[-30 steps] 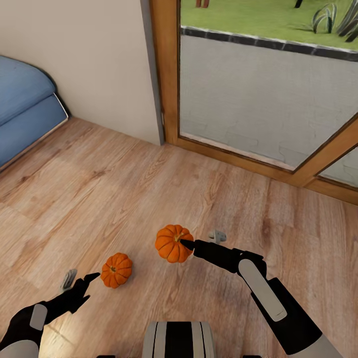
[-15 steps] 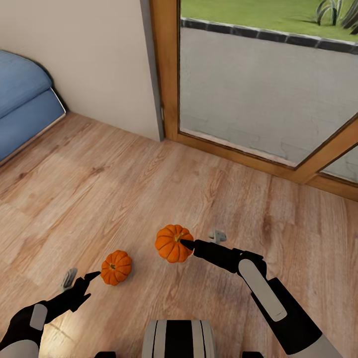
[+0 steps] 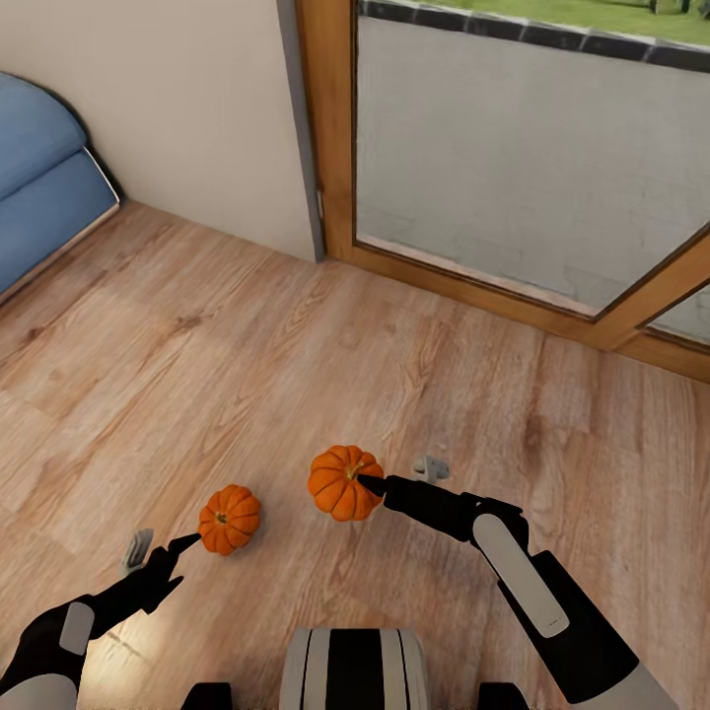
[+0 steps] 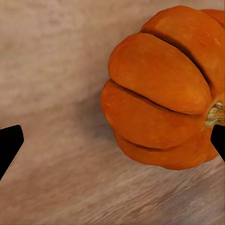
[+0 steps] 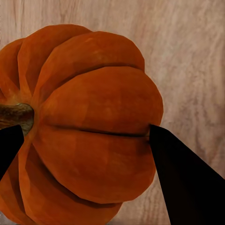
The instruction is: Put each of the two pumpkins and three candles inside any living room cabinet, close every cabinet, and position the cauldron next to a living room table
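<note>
Two orange ribbed pumpkins show over the wooden floor. The larger pumpkin [image 3: 335, 488] [image 5: 89, 122] is held by my right gripper [image 3: 361, 487] [image 5: 84, 133], shut on it with a finger on each side, one by the stem. The smaller pumpkin [image 3: 229, 519] [image 4: 164, 98] rests on the floor just beyond my left gripper [image 3: 180, 562] [image 4: 112, 140]. That gripper is open wide, and the pumpkin lies off toward one fingertip, not between the two. The candles, cabinet, cauldron and table are out of view.
A blue sofa [image 3: 39, 187] stands at the far left against a beige wall [image 3: 177, 108]. A glass door in a wooden frame [image 3: 330, 148] runs across the back right. My own base [image 3: 355, 671] shows at the bottom edge.
The whole view has shifted, so floor, wall and the smaller pumpkin sit higher in the picture. Both arms and the held pumpkin keep their places in the view.
</note>
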